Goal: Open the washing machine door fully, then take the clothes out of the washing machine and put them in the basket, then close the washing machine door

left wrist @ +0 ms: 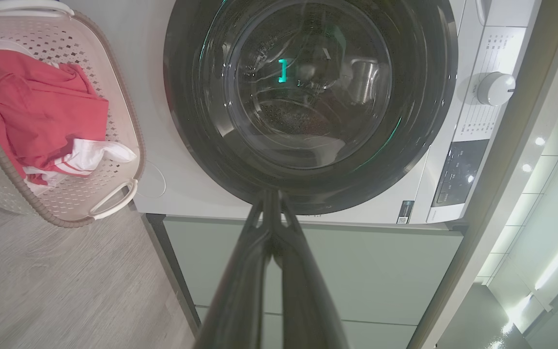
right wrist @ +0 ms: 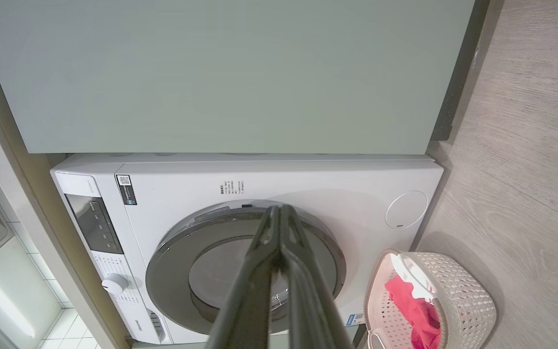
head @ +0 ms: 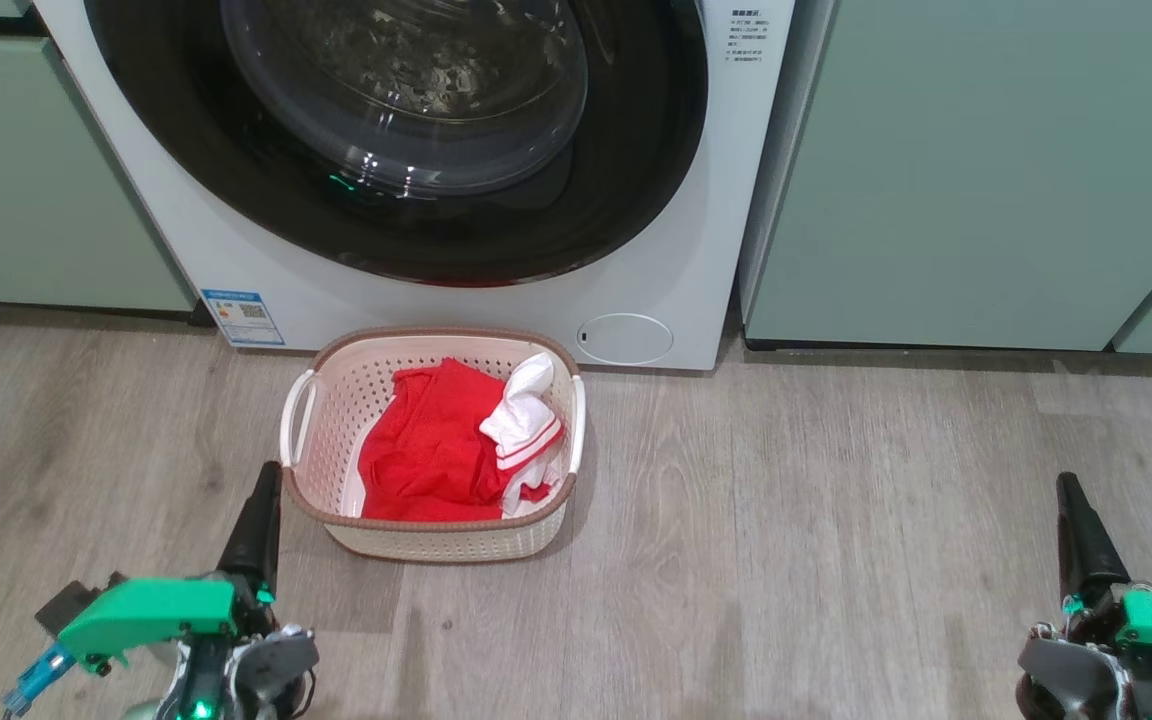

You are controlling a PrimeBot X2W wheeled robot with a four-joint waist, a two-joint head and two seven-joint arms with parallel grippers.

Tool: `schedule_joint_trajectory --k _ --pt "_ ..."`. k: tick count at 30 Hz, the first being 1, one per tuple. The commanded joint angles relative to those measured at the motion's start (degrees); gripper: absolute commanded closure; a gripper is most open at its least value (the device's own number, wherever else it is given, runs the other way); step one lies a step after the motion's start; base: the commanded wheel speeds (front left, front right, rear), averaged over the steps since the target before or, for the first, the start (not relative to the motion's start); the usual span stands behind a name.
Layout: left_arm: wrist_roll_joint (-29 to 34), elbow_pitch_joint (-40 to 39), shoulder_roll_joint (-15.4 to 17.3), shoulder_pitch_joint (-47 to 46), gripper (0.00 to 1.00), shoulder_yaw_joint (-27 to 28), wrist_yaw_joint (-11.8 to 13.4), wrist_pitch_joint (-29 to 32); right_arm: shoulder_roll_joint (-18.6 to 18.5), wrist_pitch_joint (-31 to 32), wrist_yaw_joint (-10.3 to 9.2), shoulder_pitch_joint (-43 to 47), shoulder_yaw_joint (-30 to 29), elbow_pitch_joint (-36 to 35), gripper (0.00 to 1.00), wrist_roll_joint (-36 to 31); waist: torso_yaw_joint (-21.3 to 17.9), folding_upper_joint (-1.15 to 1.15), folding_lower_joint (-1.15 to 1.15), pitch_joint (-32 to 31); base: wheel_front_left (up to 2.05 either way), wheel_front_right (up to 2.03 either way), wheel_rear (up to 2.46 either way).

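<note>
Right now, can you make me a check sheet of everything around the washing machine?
Surface: grey wood-look floor.
Job's things: washing machine door shut on the washing machine; red and white clothes lie in the basket, which stands on the floor in front of the machine.
Clutter: nothing seen.
Grippers: left gripper and right gripper are held up well above the floor, jaws shut, holding nothing.
Cables: small blue plug-like part by the left wrist; otherwise nothing seen.
Surroundings: pale green cabinets on both sides of the machine.
</note>
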Motion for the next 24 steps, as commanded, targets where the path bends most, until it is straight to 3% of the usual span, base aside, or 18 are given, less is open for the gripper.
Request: schedule_joint_trajectory --k 1,24 --pt "-0.22 -2.03 0.30 -3.11 1.00 1.82 0.04 0.35 -0.30 0.33 -0.01 -2.66 1.14 -2.38 1.00 0.33 0.00 0.00 0.00 0.00 0.00 0.00 0.00" --pt "-0.22 -2.03 0.30 -3.11 1.00 1.81 0.04 0.34 -0.30 0.33 -0.01 -2.66 1.14 -2.38 1.00 0.33 0.00 0.00 0.00 0.00 0.00 0.00 0.00"
